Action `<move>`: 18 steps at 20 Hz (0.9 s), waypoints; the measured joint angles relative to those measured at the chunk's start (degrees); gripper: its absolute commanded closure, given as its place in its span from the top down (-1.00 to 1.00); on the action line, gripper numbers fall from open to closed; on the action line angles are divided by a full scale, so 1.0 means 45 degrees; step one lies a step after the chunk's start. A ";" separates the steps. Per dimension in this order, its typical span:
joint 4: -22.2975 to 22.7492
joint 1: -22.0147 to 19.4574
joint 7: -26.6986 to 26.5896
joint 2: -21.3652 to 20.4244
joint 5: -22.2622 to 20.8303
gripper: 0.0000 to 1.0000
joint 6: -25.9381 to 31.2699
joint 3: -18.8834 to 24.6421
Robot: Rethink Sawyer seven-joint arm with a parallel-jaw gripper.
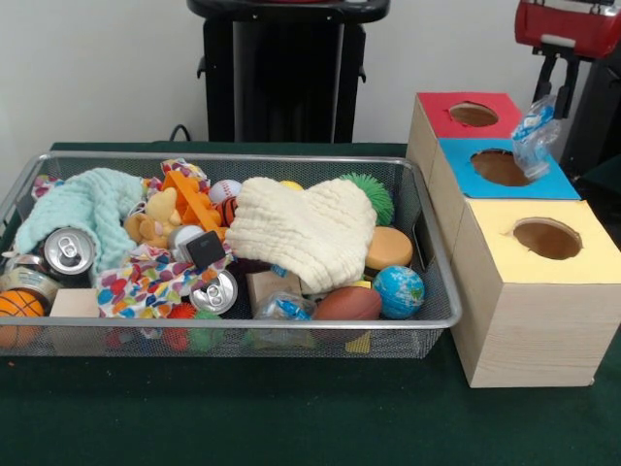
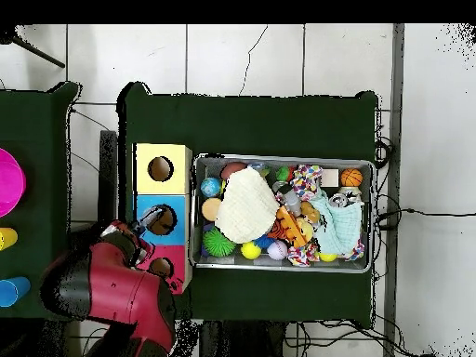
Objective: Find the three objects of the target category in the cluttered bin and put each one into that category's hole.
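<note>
Three boxes stand in a row beside the bin [image 1: 427, 243] on the green counter [image 1: 291, 417]: red [image 1: 441, 116], blue [image 1: 543, 184] and yellow [image 1: 505, 238], each with one round hole. The pincer [image 1: 543, 121] grasps one packet [image 1: 536, 138] over the blue box's hole [image 1: 500, 167]; its arm is mostly cut off at the frame edge. A second packet [image 1: 284, 309] lies at the bin's front, half buried. A third cannot be made out. Two cans [image 1: 70, 250] show, one globe ball [image 1: 399, 290], and two cloths, cream [image 1: 306, 233] and mint [image 1: 82, 209], covering much of the heap.
</note>
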 measured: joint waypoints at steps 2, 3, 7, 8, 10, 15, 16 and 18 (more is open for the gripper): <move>0.0088 0.0083 0.0216 0.0000 0.0034 -1.00 0.0000 -0.0002; 0.0103 0.0096 0.0240 0.0000 0.0047 -1.00 0.0000 -0.0002; 0.0284 0.0138 0.0282 -0.0008 0.0150 -1.00 -0.0005 -0.0004; 0.0367 0.0136 0.0282 -0.0013 0.0202 -1.00 -0.0005 -0.0006; 0.0466 0.0136 0.0282 -0.0017 0.0255 -1.00 -0.0003 -0.0004; 0.0866 0.0139 0.0282 -0.0017 0.0378 -1.00 -0.0008 -0.0006; 0.0902 0.0142 0.0282 -0.0018 0.0383 -1.00 -0.0008 -0.0006; 0.0912 0.0142 0.0282 -0.0020 0.0428 -1.00 -0.0008 -0.0006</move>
